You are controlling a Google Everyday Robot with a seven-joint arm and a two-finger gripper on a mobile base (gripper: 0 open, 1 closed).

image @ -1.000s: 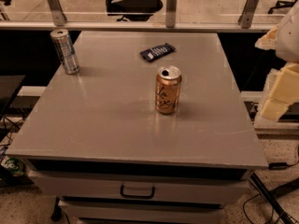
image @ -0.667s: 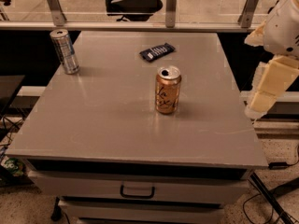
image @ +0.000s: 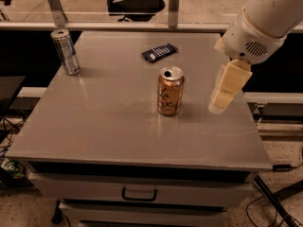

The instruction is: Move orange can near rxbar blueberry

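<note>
The orange can [image: 170, 91] stands upright near the middle of the grey table [image: 104, 122], with dark cursive lettering and an opened silver top. The rxbar blueberry [image: 160, 52], a flat dark navy wrapper, lies at the back of the table, a can's height or so behind the can. My gripper [image: 218, 103] hangs from the white arm [image: 260, 25] over the right side of the table. It points down and sits a short way right of the can, apart from it and holding nothing.
A taller, slimmer silver can [image: 66, 52] stands at the table's back left corner. A drawer with a handle [image: 139, 193] sits under the tabletop. A railing [image: 118, 25] and an office chair [image: 135, 1] are behind the table. Cables lie on the floor at right.
The arm has swung in from the right edge and moved left over the table, bringing the gripper closer to the orange can. The cans and the bar have not moved.
</note>
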